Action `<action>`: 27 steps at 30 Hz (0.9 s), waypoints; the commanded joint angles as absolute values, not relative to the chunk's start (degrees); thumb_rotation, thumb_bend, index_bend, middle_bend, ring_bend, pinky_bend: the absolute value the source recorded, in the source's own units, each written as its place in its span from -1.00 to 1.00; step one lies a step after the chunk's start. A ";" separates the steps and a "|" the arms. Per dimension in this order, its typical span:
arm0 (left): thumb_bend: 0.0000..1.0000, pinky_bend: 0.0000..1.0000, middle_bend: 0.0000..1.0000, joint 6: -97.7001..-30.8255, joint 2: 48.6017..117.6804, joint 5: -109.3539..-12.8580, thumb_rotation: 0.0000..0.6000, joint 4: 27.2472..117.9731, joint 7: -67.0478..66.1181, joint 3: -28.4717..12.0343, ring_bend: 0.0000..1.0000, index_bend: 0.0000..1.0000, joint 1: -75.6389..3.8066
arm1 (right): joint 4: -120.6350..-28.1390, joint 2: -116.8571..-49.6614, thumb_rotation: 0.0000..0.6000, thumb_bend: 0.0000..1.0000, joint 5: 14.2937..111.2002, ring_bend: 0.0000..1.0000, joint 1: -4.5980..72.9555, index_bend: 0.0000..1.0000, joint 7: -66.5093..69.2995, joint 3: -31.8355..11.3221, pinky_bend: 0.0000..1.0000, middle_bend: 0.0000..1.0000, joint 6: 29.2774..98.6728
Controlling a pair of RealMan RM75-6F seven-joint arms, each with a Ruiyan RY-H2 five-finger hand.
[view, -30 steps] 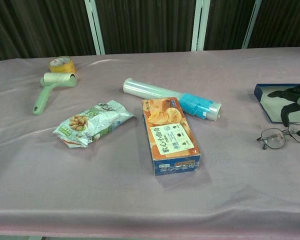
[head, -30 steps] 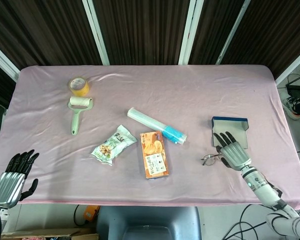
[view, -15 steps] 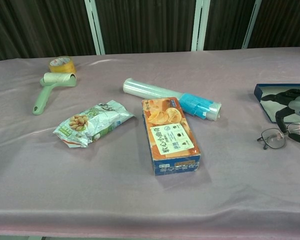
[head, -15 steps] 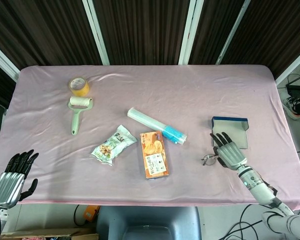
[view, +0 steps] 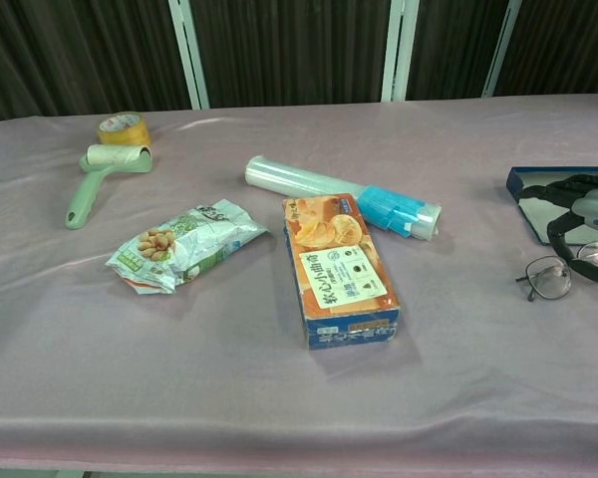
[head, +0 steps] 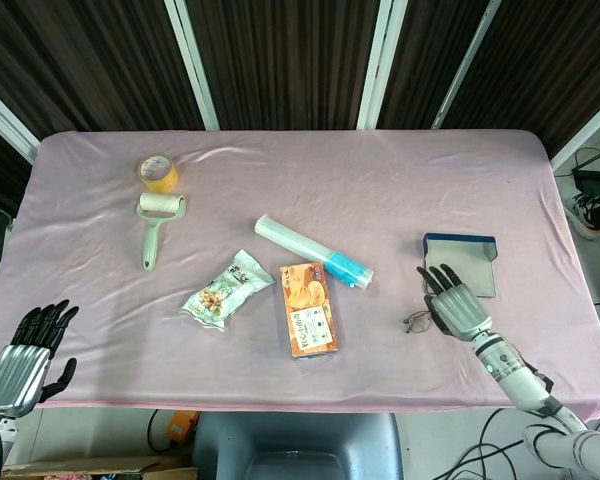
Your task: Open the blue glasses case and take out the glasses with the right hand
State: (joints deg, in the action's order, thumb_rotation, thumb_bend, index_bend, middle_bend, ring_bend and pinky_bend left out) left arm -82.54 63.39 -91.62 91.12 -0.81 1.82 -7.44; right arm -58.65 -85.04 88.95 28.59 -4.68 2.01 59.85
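The blue glasses case [head: 460, 262] lies open on the pink cloth at the right, its grey lining up; the chest view shows it at the right edge as the case [view: 534, 189]. The glasses [head: 416, 321] lie on the cloth just in front of it, one lens showing left of my right hand [head: 453, 305]. In the chest view the right hand [view: 584, 207] arches over the far half of the glasses [view: 550, 278], fingers close together and pointing left; no firm grip shows. My left hand [head: 25, 352] hangs off the table's near left corner, fingers apart, holding nothing.
A biscuit box [head: 308, 309], a snack bag [head: 225, 291] and a clear roll with a blue end [head: 313, 251] lie mid-table. A lint roller [head: 157, 226] and a tape roll [head: 158, 172] sit at the far left. The table's front edge runs close behind my right wrist.
My right hand has slid a little left and forward over the glasses, and its thumb now curves down onto them. The glasses have barely shifted. The left hand has not moved.
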 commanded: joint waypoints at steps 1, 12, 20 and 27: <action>-0.14 -0.86 -1.00 -82.63 63.35 -91.67 1.00 91.10 -0.68 1.83 -1.00 -1.00 -7.40 | -59.87 -84.61 1.00 0.48 89.48 -1.00 28.63 0.46 -4.99 2.04 -1.00 -0.91 60.54; -0.13 -0.87 -1.00 -82.95 63.19 -92.11 1.00 91.05 -0.23 1.95 -1.00 -1.00 -7.31 | -73.52 -82.79 1.00 0.48 93.57 -1.00 31.37 0.47 -11.12 1.17 -1.00 -0.91 62.63; -0.13 -0.86 -1.00 -83.79 62.79 -92.38 1.00 90.65 1.07 1.99 -1.00 -1.00 -6.94 | -80.76 -84.95 1.00 0.48 94.75 -1.00 33.27 0.46 -17.58 1.70 -1.00 -0.91 59.76; -0.13 -0.86 -1.00 -84.61 62.46 -92.69 1.00 90.34 2.34 1.97 -1.00 -1.00 -6.63 | -81.20 -86.96 1.00 0.48 93.96 -1.00 33.88 0.46 -18.74 1.90 -1.00 -0.91 57.88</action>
State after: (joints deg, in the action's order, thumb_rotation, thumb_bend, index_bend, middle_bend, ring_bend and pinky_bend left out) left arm -84.59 62.48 -92.67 90.35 2.32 1.97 -6.64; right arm -81.28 -86.68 94.17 33.74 -18.60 1.93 58.15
